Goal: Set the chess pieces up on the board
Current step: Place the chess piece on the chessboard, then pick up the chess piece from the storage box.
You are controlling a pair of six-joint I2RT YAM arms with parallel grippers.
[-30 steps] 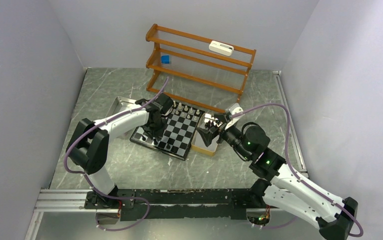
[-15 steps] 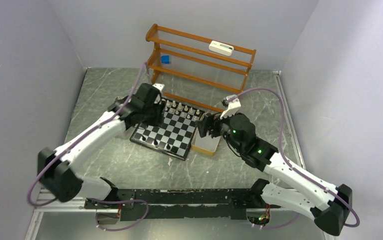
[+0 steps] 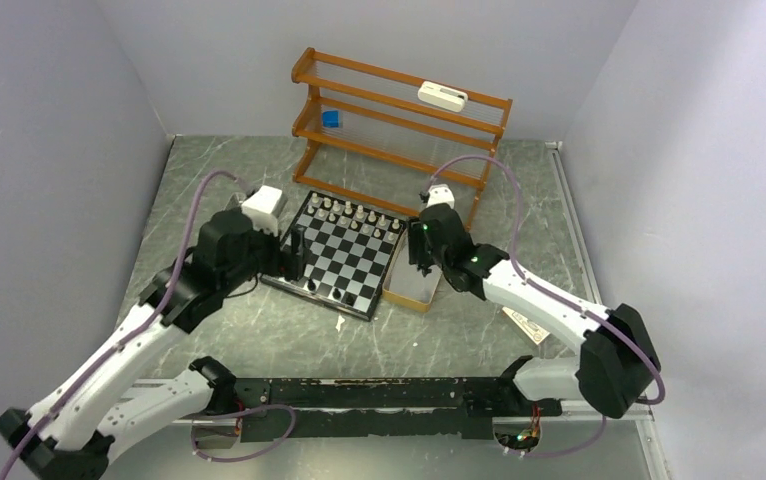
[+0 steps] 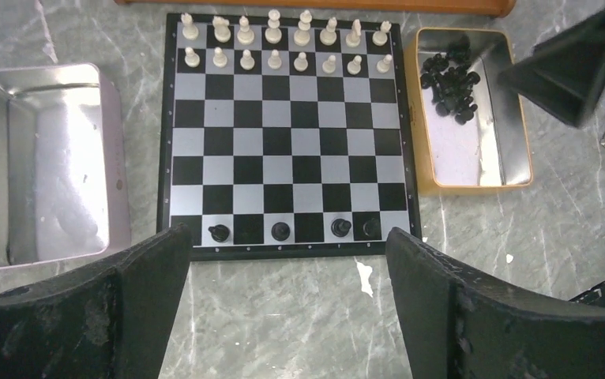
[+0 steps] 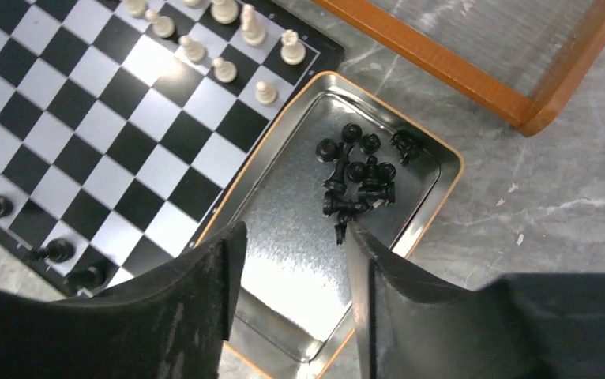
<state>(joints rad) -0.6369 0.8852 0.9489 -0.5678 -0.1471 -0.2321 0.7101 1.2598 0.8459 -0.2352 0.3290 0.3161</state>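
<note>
The flat black-and-white checkered board (image 4: 287, 142) with a dark rim is found in the middle of the grey marbled desk (image 3: 259, 330), and roughly half of the task is judged done. The small cream pieces (image 4: 274, 59) are lined upright along the two far rows, all sixteen squares filled. Of the small black pieces, only four (image 4: 281, 231) are stood on the nearest row, with gaps between them; the second-nearest row is bare. The rest of the black pieces (image 5: 360, 174) are heaped in the far end of the tan-rimmed metal tin (image 4: 465, 150) just beside the board's right edge, so twelve are left to be placed. The left pincer (image 4: 287, 260) is held wide above the board's near edge, with nothing in it. The right pincer (image 5: 295, 237) is hung over the tin, its jaws partly apart and nothing gripped between them. A shiny rectangular metal tray (image 4: 54, 158) is seen just left of the board, with no pieces in it. An orange-brown wooden rack (image 3: 399, 120) is stood close behind the board; the near rows are not blocked by it.
</note>
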